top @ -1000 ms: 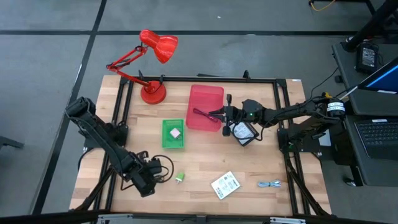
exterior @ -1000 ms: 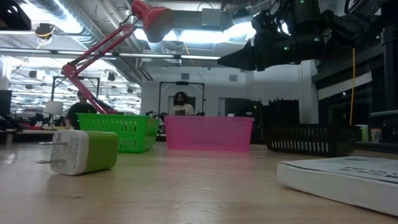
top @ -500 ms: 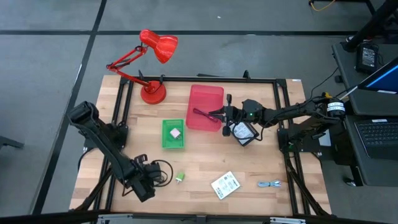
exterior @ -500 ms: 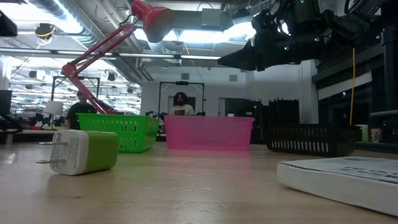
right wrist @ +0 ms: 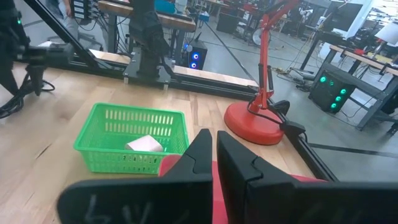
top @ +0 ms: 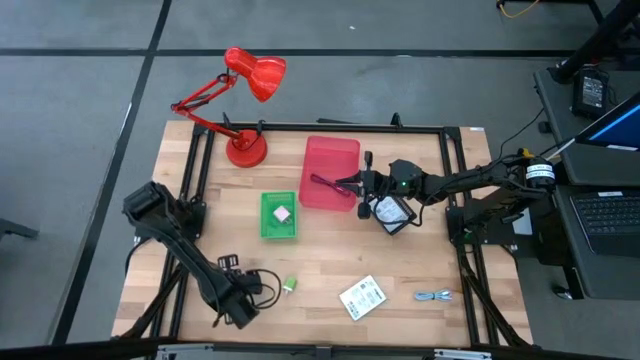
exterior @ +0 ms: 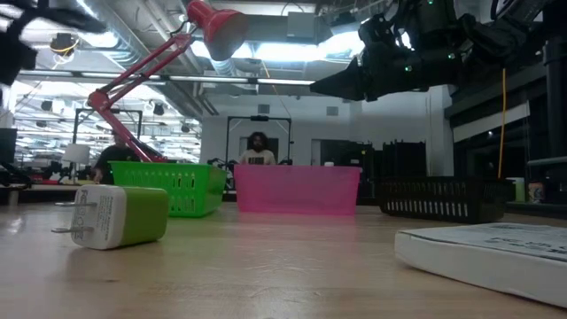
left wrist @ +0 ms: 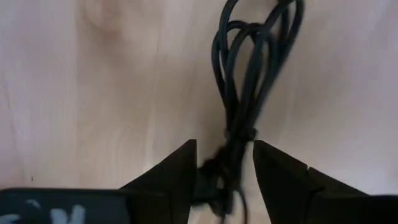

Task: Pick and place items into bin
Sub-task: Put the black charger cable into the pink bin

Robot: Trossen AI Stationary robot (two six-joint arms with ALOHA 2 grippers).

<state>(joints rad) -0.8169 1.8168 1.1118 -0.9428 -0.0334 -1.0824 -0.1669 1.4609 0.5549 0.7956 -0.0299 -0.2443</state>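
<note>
**Left claw straddles black cable at the table's near edge**

We see the left gripper (left wrist: 224, 163) low at the near left of the table (top: 330, 250), its 2 fingers (left wrist: 171, 171) parted on either side of the black coiled cable (left wrist: 249, 93), which lies flat on the wood. The right gripper (right wrist: 214, 152), fingers pressed together, hangs over the red bin (top: 330, 172), where a thin maroon cable (top: 322, 182) lies. A white packet (top: 362, 297) lies near right.
</note>
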